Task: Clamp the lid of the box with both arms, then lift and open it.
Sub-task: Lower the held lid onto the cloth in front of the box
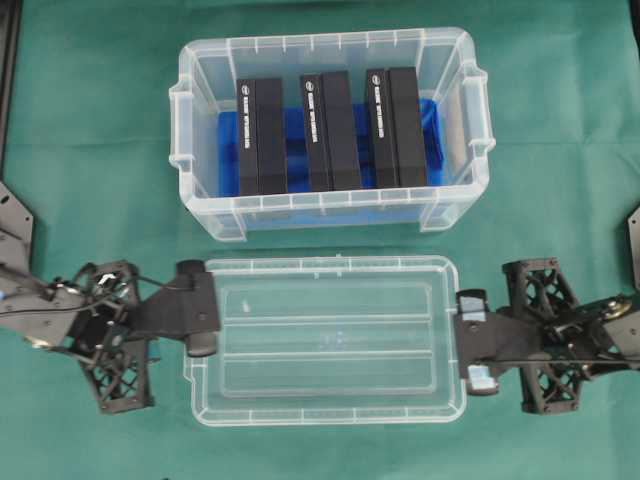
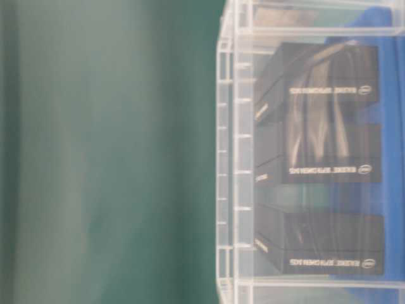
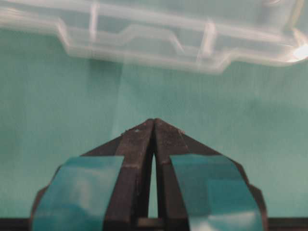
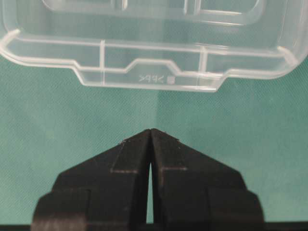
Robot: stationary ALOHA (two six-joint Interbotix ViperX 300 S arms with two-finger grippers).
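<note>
The box (image 1: 325,130) stands open beyond both pincers, holding black packs (image 1: 261,135) whose white print is too blurred to read. The lid (image 1: 325,340) lies flat between the left pincer (image 1: 207,318) and right pincer (image 1: 462,340); each has its fingertips pressed together, clear of the lid's end tabs.

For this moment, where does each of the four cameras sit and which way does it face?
Overhead: above, looking down on the deep clear plastic box, flat clear plastic lid, both arms.
Table-level: against the box wall, black packs inside; no robot.
Left wrist: behind the shut teal-taped left gripper, facing the lid edge.
Right wrist: behind the shut right gripper, facing the lid's end tab.
Both wrist views share the lid.
</note>
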